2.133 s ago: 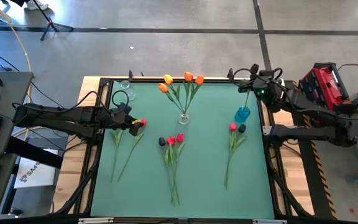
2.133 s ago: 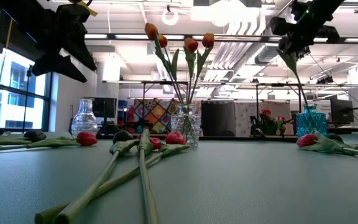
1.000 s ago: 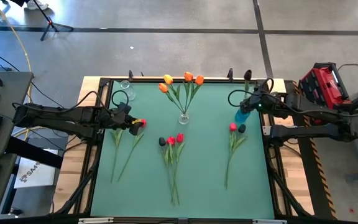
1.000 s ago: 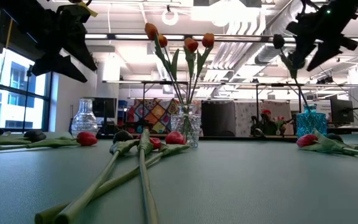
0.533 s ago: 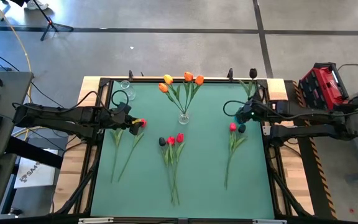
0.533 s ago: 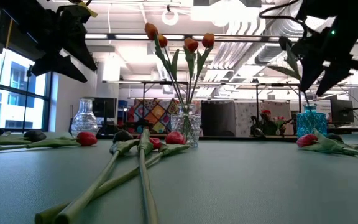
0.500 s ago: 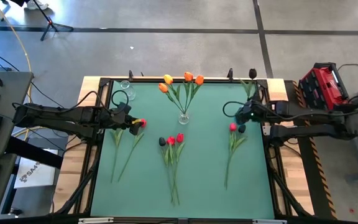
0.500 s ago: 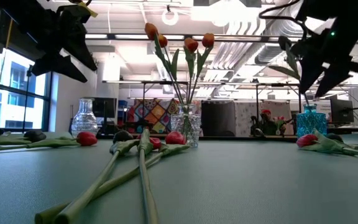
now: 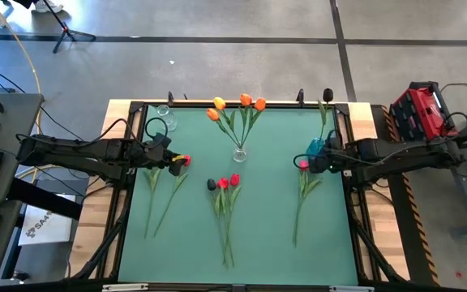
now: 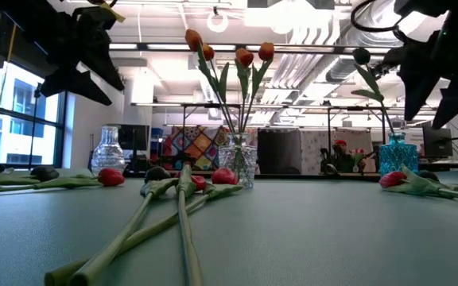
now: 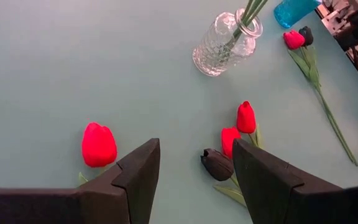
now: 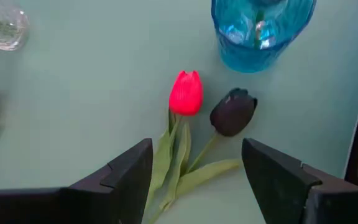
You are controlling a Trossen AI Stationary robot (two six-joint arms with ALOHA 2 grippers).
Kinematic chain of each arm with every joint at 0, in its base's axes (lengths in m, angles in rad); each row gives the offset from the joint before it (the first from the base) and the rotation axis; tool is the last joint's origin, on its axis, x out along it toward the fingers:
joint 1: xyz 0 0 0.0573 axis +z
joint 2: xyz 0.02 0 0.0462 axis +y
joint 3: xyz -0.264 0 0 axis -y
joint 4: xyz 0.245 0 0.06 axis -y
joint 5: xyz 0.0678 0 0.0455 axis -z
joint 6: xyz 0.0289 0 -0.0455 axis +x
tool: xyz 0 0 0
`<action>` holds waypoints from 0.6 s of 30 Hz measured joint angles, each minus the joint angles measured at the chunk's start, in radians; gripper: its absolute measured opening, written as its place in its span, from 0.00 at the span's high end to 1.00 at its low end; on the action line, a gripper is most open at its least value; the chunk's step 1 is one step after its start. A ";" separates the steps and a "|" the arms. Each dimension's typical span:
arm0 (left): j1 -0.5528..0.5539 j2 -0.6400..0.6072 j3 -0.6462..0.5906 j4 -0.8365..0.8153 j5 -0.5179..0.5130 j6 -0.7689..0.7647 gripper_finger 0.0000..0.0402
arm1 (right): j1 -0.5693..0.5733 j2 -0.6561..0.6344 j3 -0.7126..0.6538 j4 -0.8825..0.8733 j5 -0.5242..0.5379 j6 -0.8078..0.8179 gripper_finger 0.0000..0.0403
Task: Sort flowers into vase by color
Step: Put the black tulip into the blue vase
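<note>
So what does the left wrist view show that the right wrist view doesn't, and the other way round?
Only the left wrist view shows the whole clear glass vase with green stems in it, and a dark tulip head lying by two red ones. Only the right wrist view shows the blue glass vase's body up close. Both show the red tulip and black tulip lying side by side near the blue vase, on the green table.

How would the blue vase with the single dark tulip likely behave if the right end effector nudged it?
The blue vase looks like glass on a smooth mat, so it would probably slide, and break if knocked over. The dark tulip stands tall and leaning above its narrow neck, so it may tip easily.
</note>
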 joint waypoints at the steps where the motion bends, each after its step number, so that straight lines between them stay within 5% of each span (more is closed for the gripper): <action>1: 0.000 0.000 0.000 0.000 -0.007 0.000 0.53 | 0.007 0.007 0.000 -0.002 0.000 0.020 0.43; 11: 0.000 0.000 0.000 0.000 -0.032 0.000 0.53 | 0.014 0.156 -0.068 0.083 -0.170 0.150 0.60; 18: 0.000 0.000 0.000 0.000 -0.032 0.000 0.53 | -0.014 0.223 -0.150 0.237 -0.137 0.146 0.67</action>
